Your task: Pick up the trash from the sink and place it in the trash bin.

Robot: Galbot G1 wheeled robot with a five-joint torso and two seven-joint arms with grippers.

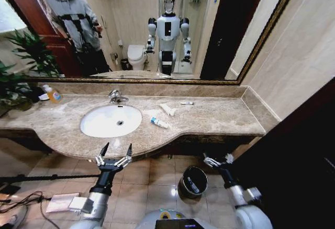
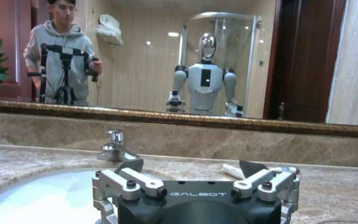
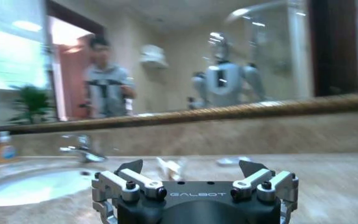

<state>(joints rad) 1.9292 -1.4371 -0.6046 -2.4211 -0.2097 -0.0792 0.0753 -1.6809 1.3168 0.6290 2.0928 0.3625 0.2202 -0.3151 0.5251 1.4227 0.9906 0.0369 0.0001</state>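
Sink (image 1: 99, 127): white oval basin, set in the marble tabletop (image 1: 220, 116), chrome faucet (image 1: 115, 97) at its back rim.

Trash: a white tube with a blue end (image 1: 159, 123) lies on the tabletop just right of the basin; a white wrapper (image 1: 167, 109) behind it; a small tube (image 1: 187, 103) near the backsplash.

Trash bin (image 1: 193, 182): dark, round, on the floor below the tabletop edge.

Left gripper (image 1: 115, 150): fingers apart, empty, at the tabletop's front edge before the basin.

Right gripper (image 1: 219, 159): fingers apart, empty, raised above tabletop height, in front of the tabletop's right part.

Soap bottle (image 1: 53, 94): far left of the tabletop.
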